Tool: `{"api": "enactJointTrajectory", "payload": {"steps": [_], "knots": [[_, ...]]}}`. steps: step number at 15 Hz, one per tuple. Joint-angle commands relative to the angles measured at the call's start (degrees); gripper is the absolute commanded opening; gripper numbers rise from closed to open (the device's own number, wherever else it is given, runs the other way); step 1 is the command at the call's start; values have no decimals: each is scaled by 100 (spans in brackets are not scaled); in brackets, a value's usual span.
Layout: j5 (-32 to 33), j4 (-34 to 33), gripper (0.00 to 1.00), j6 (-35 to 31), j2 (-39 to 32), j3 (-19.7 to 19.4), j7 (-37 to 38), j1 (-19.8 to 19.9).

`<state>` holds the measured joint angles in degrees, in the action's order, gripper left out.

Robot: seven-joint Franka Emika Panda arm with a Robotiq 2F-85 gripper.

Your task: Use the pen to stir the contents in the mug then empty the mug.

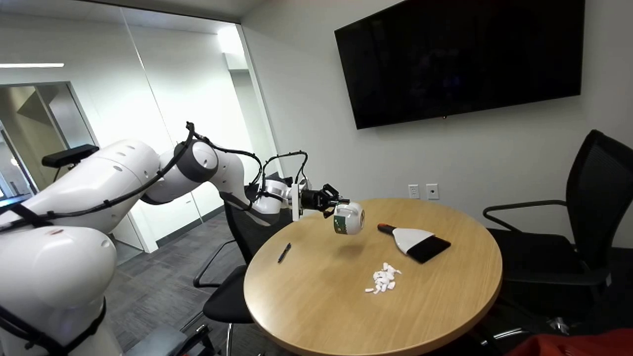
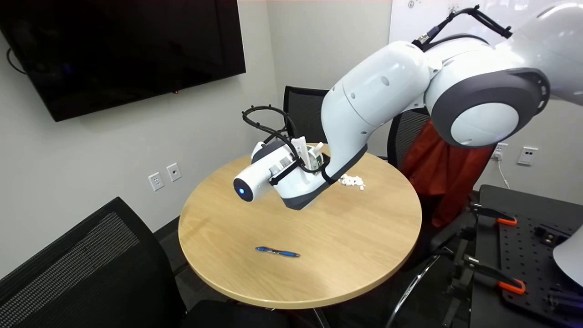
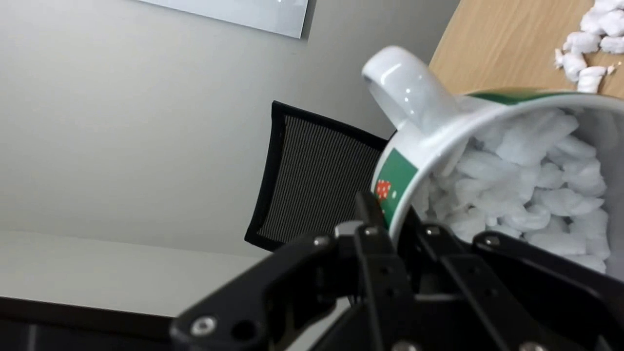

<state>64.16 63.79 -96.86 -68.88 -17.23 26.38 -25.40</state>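
Mug [image 1: 348, 218]: above the tabletop [image 1: 316, 301] and clear of it; tipped well over on its side, mouth toward the hand [image 3: 392, 220], base facing away.
Hand: clamped on the mug's rim, one finger outside the wall, one finger inside.
Contents [image 3: 526, 190]: many white bits, inside the mug, seen through the mouth in the wrist view.
Loose pile [image 1: 384, 278]: similar white bits, on the tabletop near the mug; whether the mouth stands over them cannot be told.
Pen [image 2: 277, 251]: flat on the tabletop in both exterior views, well apart from the loose pile; not in use.
Stirring: completion cannot be determined from the pictures.
Emptying: judged to be the step in hand, given the tipped mug; incomplete, since bits remain inside.
Mug mouth, next move: should be rotated until it points down at the tabletop, preferably over the loose pile.
Rim grip: maintain during rotation; a hold on one wall may let the mug pivot, so turn slowly.
Mug interior: verify bare before setting the mug down.
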Motion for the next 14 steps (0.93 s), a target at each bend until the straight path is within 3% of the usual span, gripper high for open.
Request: {"api": "enactJointTrajectory", "payload": {"steps": [1, 3, 4, 14], "knots": [[285, -59, 11, 163, 9, 356, 40, 217], [291, -59, 11, 161, 4, 357, 37, 244], [293, -59, 3, 161, 4, 357, 37, 249], [1652, -437, 3, 1900, -696, 572, -229, -163]]}}
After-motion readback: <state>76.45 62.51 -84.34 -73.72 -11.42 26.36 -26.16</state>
